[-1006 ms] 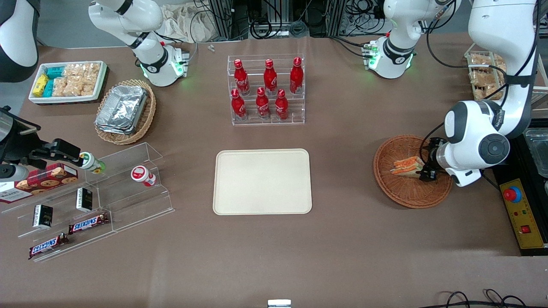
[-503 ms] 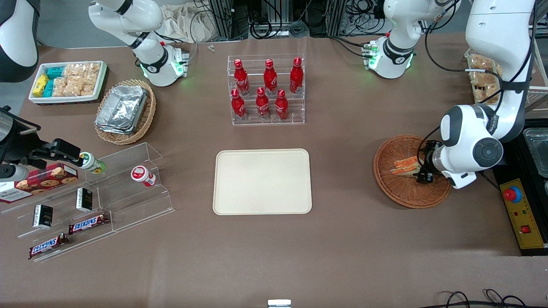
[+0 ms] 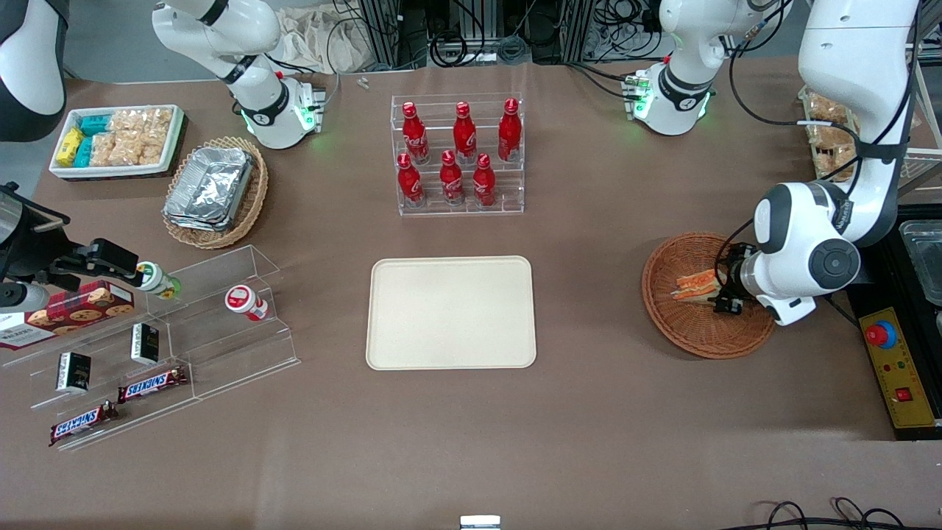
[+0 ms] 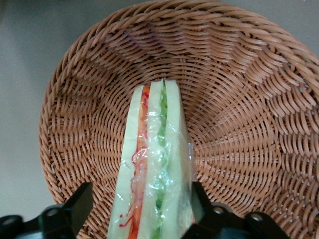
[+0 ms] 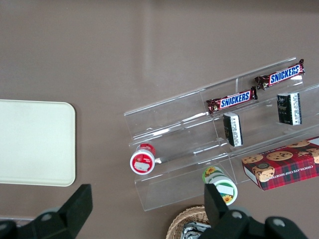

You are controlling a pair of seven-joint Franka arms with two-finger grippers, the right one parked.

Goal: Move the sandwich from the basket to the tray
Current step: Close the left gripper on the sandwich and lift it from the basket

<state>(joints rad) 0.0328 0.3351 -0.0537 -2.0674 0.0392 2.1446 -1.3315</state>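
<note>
Here the gripper (image 4: 137, 211) straddles the sandwich (image 4: 152, 169), contact unclear, in the basket (image 4: 239, 99).

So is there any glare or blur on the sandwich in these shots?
Left wrist view: the sandwich is sharp, with small highlights on its clear wrap; the gripper straddles it in the basket. Front view: even lighting, soft shadows, and the arm hides part of the sandwich.
</note>
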